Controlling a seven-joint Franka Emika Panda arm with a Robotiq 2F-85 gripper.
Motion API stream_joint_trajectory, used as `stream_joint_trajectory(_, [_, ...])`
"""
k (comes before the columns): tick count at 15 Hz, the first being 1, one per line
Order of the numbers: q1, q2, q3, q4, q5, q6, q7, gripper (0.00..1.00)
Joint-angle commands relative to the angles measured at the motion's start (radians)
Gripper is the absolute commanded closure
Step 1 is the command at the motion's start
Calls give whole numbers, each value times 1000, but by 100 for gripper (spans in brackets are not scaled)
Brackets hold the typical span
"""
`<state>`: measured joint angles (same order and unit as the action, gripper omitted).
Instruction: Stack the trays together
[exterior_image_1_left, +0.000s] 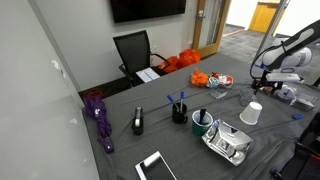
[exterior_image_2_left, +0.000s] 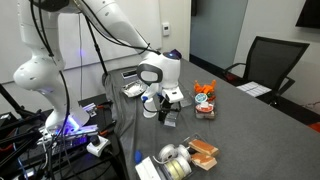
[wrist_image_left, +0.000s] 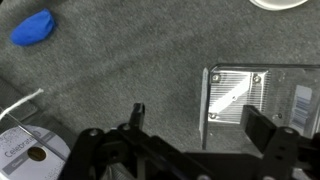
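Note:
In the wrist view a clear tray (wrist_image_left: 250, 95) lies flat on the grey table. My gripper (wrist_image_left: 200, 118) is open and empty and hangs just above the tray's left edge: one finger is over the bare table, the other over the tray. In both exterior views the gripper (exterior_image_1_left: 262, 78) (exterior_image_2_left: 163, 102) points down at the table's end near the robot base. A tray (exterior_image_2_left: 170, 120) lies just below it. Another clear tray holding things (exterior_image_1_left: 228, 140) (exterior_image_2_left: 190, 158) sits at the table's front edge.
A white cup (exterior_image_1_left: 250, 113) (wrist_image_left: 280, 3) stands near the gripper. A blue scrap (wrist_image_left: 35, 27) and a disc spool (wrist_image_left: 30, 152) lie nearby. An orange item (exterior_image_1_left: 205, 78), a pen cup (exterior_image_1_left: 179, 110), a purple umbrella (exterior_image_1_left: 98, 115) and a chair (exterior_image_1_left: 135, 50) are further off.

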<state>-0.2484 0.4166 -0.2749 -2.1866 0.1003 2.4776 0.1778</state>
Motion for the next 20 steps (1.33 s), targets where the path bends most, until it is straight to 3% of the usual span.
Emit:
stream_joint_trajectory(1, [-1, 42, 13, 17, 9, 23, 15, 0])
stream_joint_trajectory(3, [-17, 52, 42, 15, 61, 45, 2, 0])
stream_joint_trajectory(4, [-27, 56, 59, 13, 97, 64, -13, 25])
stream_joint_trajectory(6, [-27, 64, 72, 13, 136, 86, -14, 33])
stream_joint_trajectory(15, [-28, 69, 79, 16, 181, 98, -7, 97])
stream_joint_trajectory(20, [-30, 11, 64, -37, 162, 111, -29, 99])
